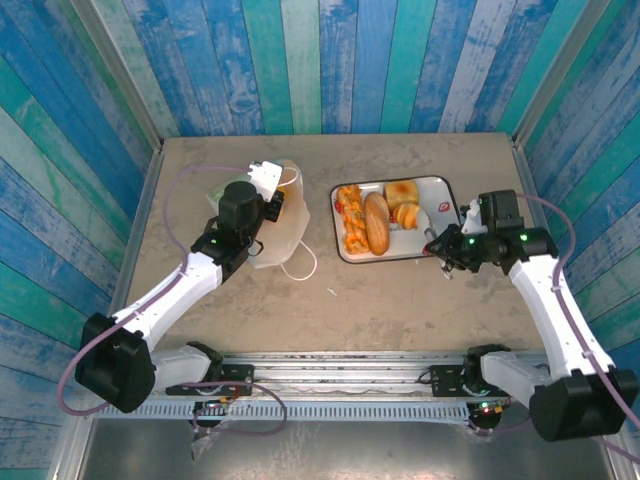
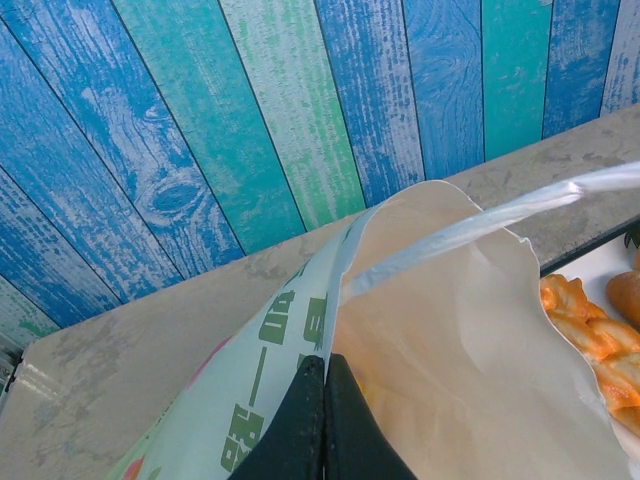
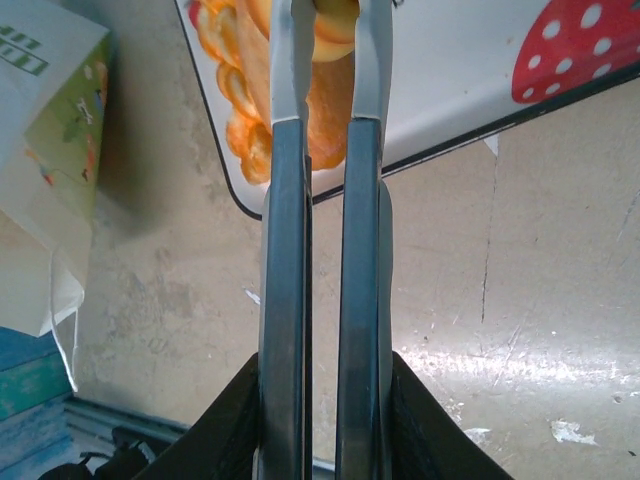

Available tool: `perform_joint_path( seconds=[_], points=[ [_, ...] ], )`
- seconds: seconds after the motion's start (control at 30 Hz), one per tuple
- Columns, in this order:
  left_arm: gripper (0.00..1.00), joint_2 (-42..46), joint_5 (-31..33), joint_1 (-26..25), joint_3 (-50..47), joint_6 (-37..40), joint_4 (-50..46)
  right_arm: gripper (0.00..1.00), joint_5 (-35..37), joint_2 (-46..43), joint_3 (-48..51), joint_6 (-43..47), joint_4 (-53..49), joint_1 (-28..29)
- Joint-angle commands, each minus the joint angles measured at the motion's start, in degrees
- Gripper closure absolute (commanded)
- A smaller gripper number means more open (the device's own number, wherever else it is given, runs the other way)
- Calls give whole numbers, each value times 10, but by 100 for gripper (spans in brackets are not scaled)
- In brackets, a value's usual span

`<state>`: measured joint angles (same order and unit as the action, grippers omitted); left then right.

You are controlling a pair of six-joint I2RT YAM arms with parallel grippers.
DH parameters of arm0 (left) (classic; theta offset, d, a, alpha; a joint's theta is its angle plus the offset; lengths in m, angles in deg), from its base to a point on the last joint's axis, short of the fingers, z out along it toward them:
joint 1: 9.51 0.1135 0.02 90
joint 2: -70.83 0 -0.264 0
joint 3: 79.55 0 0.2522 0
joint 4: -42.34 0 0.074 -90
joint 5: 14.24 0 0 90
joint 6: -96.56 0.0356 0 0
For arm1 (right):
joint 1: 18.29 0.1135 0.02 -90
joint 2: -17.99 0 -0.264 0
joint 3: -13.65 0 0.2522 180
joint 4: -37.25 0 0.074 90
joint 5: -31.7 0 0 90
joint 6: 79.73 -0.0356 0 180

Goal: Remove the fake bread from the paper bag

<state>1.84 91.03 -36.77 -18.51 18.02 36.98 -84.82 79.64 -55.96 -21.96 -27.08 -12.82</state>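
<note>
Bread (image 1: 377,222) lies on the tray (image 1: 410,243), just beyond the right gripper (image 3: 330,25), whose fingers stand nearly together with a thin slit between them. The left gripper (image 2: 325,380) is pinched tight on the bag (image 2: 470,370) rim. The bag's mouth falls away to the right of its fingers, and a handle (image 2: 480,222) arches above them. I judge the left should hold that pinch high and steady so the mouth gapes, and the right must spread before reaching in. Whether the yellow bit between the right fingertips is nipped or merely lies behind them is unclear. The bag's depths are hidden, so any bread inside is unknown.
</note>
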Motion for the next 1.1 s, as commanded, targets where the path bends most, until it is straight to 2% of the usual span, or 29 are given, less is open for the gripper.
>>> perform_joint_path(
  seconds=[0.0, 0.33, 0.9, 1.07],
  points=[
    [100, -1, -12, 0, 20, -10, 20, 74, -82, 30, -1, 53, 7, -25],
    [100, 5, -12, 0, 18, -7, 19, 72, -93, 116, -11, 95, -1, -61],
    [100, -6, -14, 0, 20, -5, 21, 71, -110, 155, -18, 107, 14, -102],
    [100, -8, -17, 0, 21, -4, 21, 66, -114, 169, -25, 109, 25, -101]
  ],
)
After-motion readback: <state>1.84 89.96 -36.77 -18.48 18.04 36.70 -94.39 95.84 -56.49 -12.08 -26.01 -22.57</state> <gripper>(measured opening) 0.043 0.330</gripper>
